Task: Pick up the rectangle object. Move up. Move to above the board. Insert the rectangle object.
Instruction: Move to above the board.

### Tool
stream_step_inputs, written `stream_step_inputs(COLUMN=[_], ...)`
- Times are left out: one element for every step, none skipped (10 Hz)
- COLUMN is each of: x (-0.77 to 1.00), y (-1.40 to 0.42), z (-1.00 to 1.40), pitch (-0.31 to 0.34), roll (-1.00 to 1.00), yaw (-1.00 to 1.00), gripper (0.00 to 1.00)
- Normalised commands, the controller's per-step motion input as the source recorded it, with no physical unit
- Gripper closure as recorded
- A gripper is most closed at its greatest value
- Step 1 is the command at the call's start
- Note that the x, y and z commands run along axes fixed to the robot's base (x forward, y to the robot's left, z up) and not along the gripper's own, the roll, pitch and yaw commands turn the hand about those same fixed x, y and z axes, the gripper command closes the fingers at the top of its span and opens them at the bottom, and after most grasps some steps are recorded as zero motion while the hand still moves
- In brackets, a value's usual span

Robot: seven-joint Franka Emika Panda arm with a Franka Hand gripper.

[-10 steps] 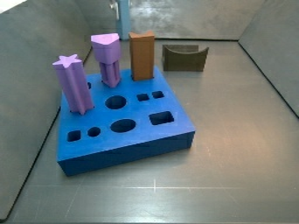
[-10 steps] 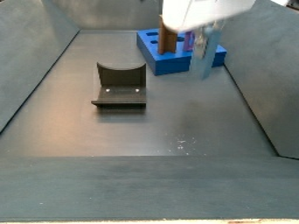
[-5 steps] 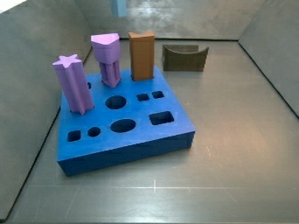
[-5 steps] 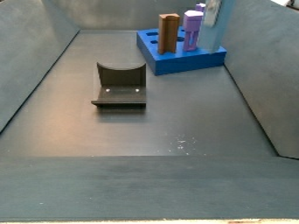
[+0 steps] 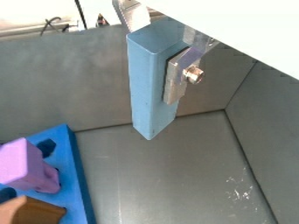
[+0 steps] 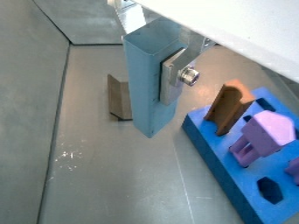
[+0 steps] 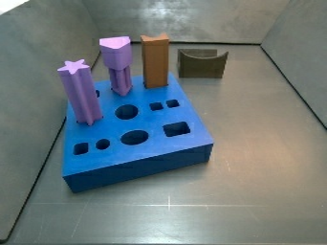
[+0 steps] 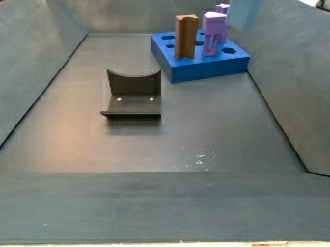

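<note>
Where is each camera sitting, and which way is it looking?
Wrist view: rides on the arm, looks down past the claw holding the rectangle object high over the floor; the board peeks in.
Wrist view: also on the arm, same claw and peg from another side, plus the fixture.
Side view: close by the board, looking down; no robot shows.
Side view: far along the floor, facing the fixture and board; no robot.
Both side views share the board, its pegs and the fixture.

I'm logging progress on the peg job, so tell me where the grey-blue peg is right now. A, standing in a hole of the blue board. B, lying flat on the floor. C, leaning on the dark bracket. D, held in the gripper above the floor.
D: both wrist views show the grey-blue peg clamped in the gripper, hanging clear of the floor beside the blue board.
</note>
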Motion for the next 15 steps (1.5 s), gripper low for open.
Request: stream_step_inputs(x=[-0.04,-0.04,-0.03,-0.03,-0.03,-0.02,-0.02,-0.01,-0.01,0.00,0.00,0.00,0.00,0.34,0.35], y=[0.03,0.03,0.03,0.03,0.03,0.03,0.03,0.02,0.01,0.01,0.00,0.00,0.00,-1.00,-1.00], z=[1.00,1.00,1.00,1.00,1.00,1.00,1.00,0.92,0.83,0.64,0.50,0.31,0.18,-0.66,-0.67], pitch=[0.140,0.146,0.143,0.142,0.145,0.147,0.145,0.144,0.145,0.152,0.153,0.152,0.151,0.093,0.087], roll=[0.07,0.07,0.07,0.08,0.08,0.09,0.09,0.09,0.09,0.09,0.09,0.09,0.09,0.14,0.14], yaw=[0.00,0.01,0.01,0.02,0.02,0.02,0.02,0.03,0.03,0.03,0.03,0.03,0.03,-1.00,-1.00], gripper=[1.00,1.00,1.00,1.00,1.00,1.00,1.00,1.00,1.00,1.00,1.00,1.00,1.00,1.00,1.00])
